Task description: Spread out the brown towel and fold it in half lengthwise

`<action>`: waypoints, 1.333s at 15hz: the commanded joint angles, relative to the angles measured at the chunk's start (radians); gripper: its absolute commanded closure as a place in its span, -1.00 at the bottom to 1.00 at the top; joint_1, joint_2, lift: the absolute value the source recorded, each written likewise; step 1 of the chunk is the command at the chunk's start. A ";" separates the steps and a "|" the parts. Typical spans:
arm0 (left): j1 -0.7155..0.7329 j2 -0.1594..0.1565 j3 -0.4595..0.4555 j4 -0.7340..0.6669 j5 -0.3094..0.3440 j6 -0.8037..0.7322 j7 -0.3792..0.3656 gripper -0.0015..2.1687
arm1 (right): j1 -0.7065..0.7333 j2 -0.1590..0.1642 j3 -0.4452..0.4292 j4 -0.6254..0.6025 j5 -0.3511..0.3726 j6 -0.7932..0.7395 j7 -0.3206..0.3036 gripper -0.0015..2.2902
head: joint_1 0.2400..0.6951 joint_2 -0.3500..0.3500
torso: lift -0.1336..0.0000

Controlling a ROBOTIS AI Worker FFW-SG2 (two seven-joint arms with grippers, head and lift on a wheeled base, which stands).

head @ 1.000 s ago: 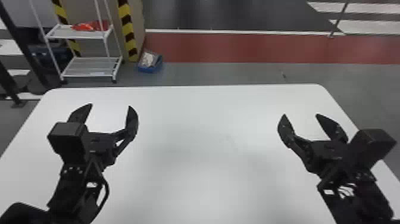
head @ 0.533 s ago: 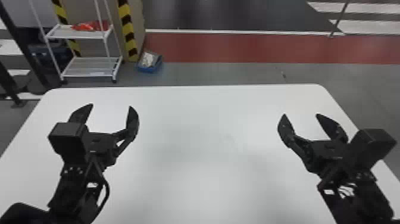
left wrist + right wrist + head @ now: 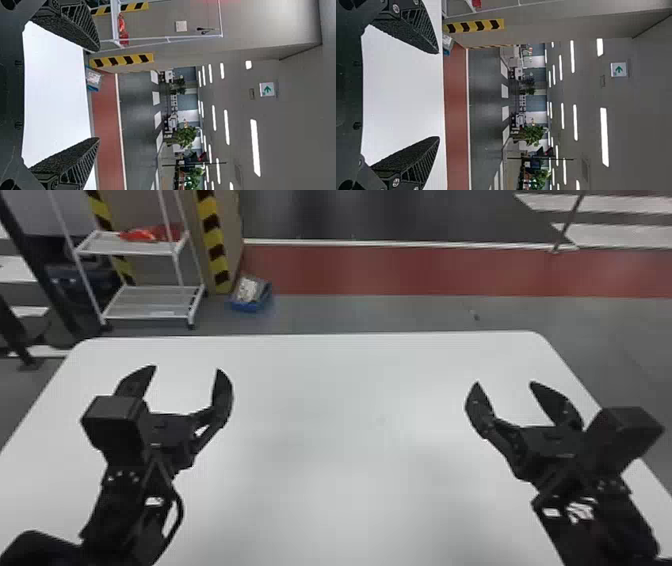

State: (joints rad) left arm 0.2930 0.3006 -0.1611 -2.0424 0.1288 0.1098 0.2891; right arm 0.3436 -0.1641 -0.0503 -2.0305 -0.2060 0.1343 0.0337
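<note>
the left hand [image 3: 186,368] and right hand [image 3: 504,383] are both released, fingers wide apart over the white bench [image 3: 340,440]. where the brown towel lies, i cannot tell. spreading seems not yet begun; the next move likely calls for locating it, then pinching two corners.

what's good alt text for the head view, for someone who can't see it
The robot's left gripper and right gripper, both open, hang over a white table. On the floor beyond it are a white rack holding something red, a blue box and a red strip.
</note>
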 commanded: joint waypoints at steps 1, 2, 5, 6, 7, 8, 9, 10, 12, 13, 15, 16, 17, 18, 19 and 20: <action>0.000 -0.001 0.000 0.002 0.000 0.000 0.001 -0.92 | 0.000 0.000 0.000 0.001 -0.001 0.000 0.000 -0.90 | 1.00 -0.09 | -0.86; 0.000 -0.001 0.000 0.002 0.000 0.000 -0.001 -0.92 | 0.000 0.000 0.000 0.001 -0.001 -0.003 0.000 -0.90 | 1.00 -0.09 | -0.86; 0.000 -0.001 0.000 0.002 0.000 0.000 -0.001 -0.92 | 0.002 0.000 0.000 0.004 -0.003 -0.012 0.000 -0.90 | 1.00 -0.10 | -0.86; -0.002 -0.003 0.000 0.002 0.000 0.000 -0.001 -0.92 | 0.002 0.000 0.000 0.006 -0.003 -0.012 0.000 -0.90 | 1.00 -0.10 | -0.86; -0.002 -0.003 -0.002 0.002 0.000 0.000 -0.001 -0.92 | 0.002 0.000 0.000 0.006 -0.003 -0.012 0.000 -0.90 | 1.00 -0.10 | -0.86; -0.002 -0.003 -0.002 0.002 0.000 0.000 -0.001 -0.92 | 0.002 0.000 0.000 0.006 -0.003 -0.012 0.000 -0.90 | 1.00 -0.10 | -0.86; -0.002 -0.001 -0.002 0.002 0.000 0.000 -0.001 -0.92 | 0.002 0.000 0.000 0.006 -0.003 -0.012 0.000 -0.90 | 1.00 -0.10 | -0.86; -0.002 -0.001 -0.002 0.001 0.000 0.000 -0.001 -0.92 | 0.002 0.000 0.000 0.006 -0.003 -0.012 0.000 -0.90 | 1.00 -0.10 | -0.86; -0.002 0.000 -0.002 -0.001 0.000 0.000 -0.001 -0.92 | 0.002 0.000 0.000 0.004 -0.001 -0.012 0.000 -0.90 | 1.00 -0.10 | -0.86; -0.002 0.000 -0.002 -0.002 0.000 0.000 -0.001 -0.92 | 0.002 0.000 0.000 0.003 -0.001 -0.012 0.000 -0.90 | 1.00 -0.10 | -0.86; -0.002 0.000 -0.002 -0.004 0.000 0.000 -0.001 -0.92 | 0.003 -0.002 0.000 0.001 -0.003 -0.009 0.000 -0.90 | 1.00 -0.10 | -0.86; -0.002 0.000 -0.003 -0.004 0.000 0.000 -0.001 -0.92 | 0.003 -0.003 0.000 0.001 -0.003 -0.009 0.000 -0.90 | 1.00 -0.10 | -0.86; -0.002 0.000 -0.003 -0.004 0.000 0.000 -0.002 -0.92 | 0.005 -0.003 0.000 -0.001 -0.003 -0.009 0.000 -0.90 | 1.00 -0.10 | -0.86; -0.002 0.000 -0.003 -0.004 0.000 0.000 -0.002 -0.92 | 0.005 -0.003 0.000 -0.001 -0.003 -0.009 0.000 -0.90 | 1.00 -0.10 | -0.86; -0.002 0.000 -0.003 -0.004 0.000 0.000 -0.002 -0.92 | 0.005 -0.003 0.000 -0.001 -0.003 -0.009 0.000 -0.90 | 1.00 -0.10 | -0.86; -0.002 0.000 -0.003 -0.005 0.000 0.000 -0.002 -0.92 | 0.005 -0.003 0.000 -0.002 -0.003 -0.009 0.000 -0.90 | 1.00 -0.10 | -0.86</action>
State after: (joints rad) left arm 0.2914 0.3007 -0.1641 -2.0464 0.1288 0.1110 0.2868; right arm 0.3480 -0.1672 -0.0506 -2.0314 -0.2086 0.1251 0.0337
